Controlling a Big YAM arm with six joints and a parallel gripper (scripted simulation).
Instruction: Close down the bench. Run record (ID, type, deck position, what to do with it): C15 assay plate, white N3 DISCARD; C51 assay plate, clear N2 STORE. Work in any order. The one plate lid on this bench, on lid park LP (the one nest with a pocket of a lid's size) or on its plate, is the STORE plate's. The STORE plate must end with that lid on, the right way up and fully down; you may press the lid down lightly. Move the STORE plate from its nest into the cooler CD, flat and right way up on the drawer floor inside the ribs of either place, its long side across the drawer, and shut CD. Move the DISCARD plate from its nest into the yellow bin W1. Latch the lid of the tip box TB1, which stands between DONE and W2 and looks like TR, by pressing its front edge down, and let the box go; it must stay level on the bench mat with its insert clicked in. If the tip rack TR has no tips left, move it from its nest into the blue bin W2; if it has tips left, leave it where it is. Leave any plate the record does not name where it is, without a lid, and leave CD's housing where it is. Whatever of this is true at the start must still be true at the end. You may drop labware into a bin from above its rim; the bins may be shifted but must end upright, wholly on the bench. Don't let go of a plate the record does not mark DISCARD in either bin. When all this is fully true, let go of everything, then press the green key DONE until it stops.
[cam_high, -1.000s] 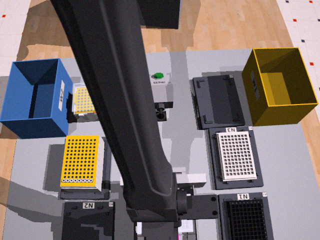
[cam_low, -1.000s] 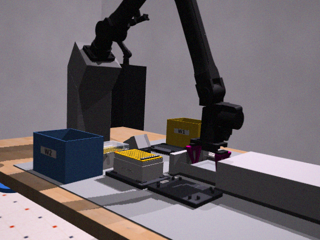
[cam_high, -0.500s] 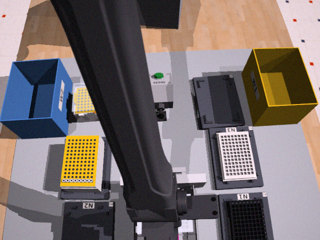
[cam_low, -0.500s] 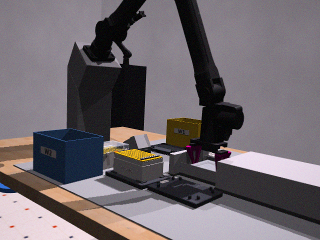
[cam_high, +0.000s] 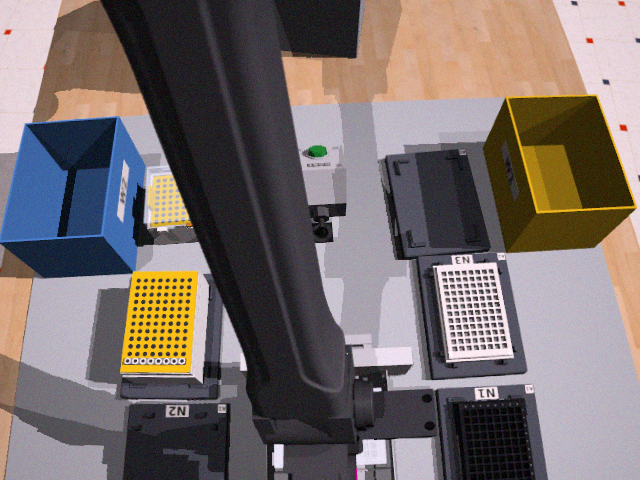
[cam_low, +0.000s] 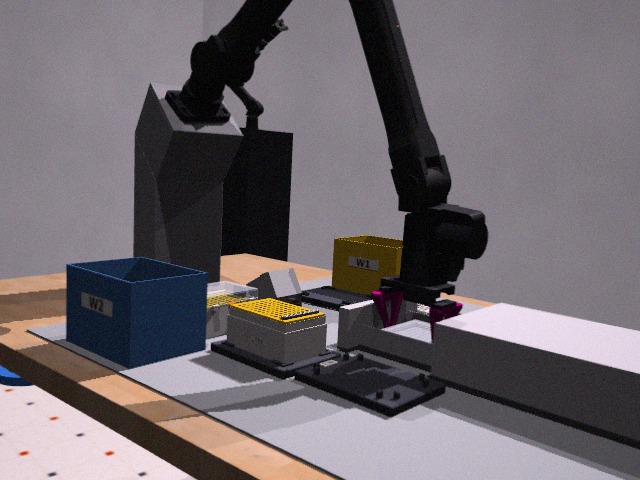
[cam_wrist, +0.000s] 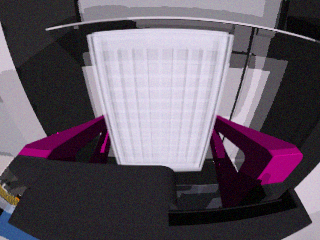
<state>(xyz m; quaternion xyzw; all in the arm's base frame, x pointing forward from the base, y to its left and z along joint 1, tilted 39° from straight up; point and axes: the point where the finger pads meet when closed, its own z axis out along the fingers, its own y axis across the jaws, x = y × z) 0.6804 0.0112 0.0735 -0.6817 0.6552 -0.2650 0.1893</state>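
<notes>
magenta jaws pinched the lidded clear plate (cam_wrist: 160, 96) across its short width, low inside cooler cd's open drawer (cam_low: 385, 338), probably so its long side lay across the drawer. n2 nest (cam_high: 175, 444) sat vacant; white plate (cam_high: 473, 310) waited in n3.

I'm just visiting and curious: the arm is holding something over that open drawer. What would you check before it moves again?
1. Gripper shut on the lidded clear plate: ok.
2. Cooler drawer open under the plate: ok.
3. Nest N2 vacated: ok.
4. Plate flat on the drawer floor inside the ribs: cannot tell.
5. White plate moved from N3 to the yellow bin: not ok.
6. Tip rack out of tips: not ok; one row remains.
</notes>
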